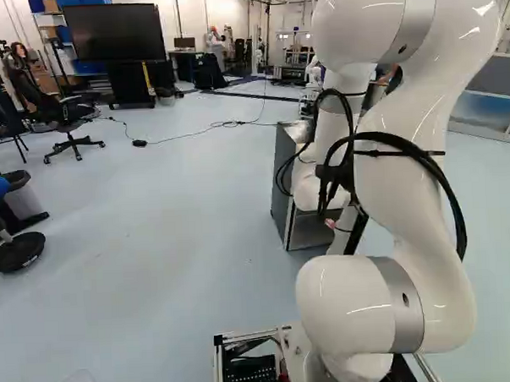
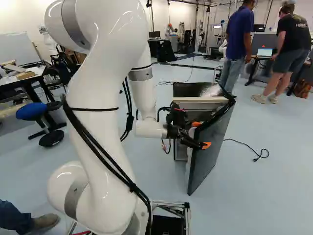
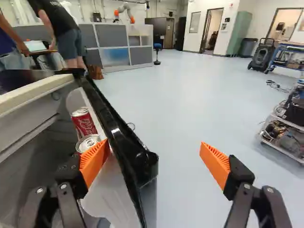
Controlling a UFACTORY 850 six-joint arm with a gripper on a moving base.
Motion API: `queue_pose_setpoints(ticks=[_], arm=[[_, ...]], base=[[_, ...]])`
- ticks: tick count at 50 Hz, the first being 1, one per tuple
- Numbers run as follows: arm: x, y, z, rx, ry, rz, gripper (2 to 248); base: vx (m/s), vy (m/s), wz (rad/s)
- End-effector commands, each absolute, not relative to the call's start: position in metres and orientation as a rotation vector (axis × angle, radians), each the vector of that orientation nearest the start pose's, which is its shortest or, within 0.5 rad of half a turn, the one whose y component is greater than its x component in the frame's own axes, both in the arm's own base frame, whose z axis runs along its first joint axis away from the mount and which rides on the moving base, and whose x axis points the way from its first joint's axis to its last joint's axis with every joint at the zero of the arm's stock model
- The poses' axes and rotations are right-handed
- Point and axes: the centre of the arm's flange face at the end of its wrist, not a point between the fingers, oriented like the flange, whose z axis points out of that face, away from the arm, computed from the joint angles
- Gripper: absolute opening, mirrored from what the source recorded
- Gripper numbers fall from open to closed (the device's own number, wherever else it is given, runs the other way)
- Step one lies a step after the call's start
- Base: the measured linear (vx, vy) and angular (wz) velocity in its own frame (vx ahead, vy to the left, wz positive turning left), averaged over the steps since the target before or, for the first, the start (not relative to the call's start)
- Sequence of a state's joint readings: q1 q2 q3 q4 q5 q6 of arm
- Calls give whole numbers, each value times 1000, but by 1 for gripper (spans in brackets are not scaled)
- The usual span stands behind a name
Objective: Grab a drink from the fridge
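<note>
Claw wide apart, nothing gripped, w/ open door's edge btwn its fingers. Just past the inner finger, near can & red can stand inside the door, contact w/ finger unclear. Fridge beyond is open, door still being opened wider, approx. halfway IMO; left TBD: line up, grip a can, lift out.

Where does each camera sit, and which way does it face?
Left base view: on the base, behind-left of the arm, facing ahead, slightly down; arm right of middle.
Right base view: behind-right, same facing; arm left of middle, gripper at the fridge door.
Wrist view: on the wrist, looking along the open gripper; both fingers show.
Base views share arm and fridge.
</note>
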State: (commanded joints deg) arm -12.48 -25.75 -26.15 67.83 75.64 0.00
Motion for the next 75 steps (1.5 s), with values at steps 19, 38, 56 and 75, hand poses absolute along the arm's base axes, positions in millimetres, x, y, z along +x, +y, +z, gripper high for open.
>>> queue_pose_setpoints(ticks=[19,38,56,75], arm=[[293,-169,269,1401,-1384,1069,247],[277,-191,269,1285,-1458,985,247],[277,-193,269,1279,-1462,982,247],[288,-196,269,1275,-1466,996,247]], base=[[0,0,0],[0,0,0],[0,0,0],[0,0,0]])
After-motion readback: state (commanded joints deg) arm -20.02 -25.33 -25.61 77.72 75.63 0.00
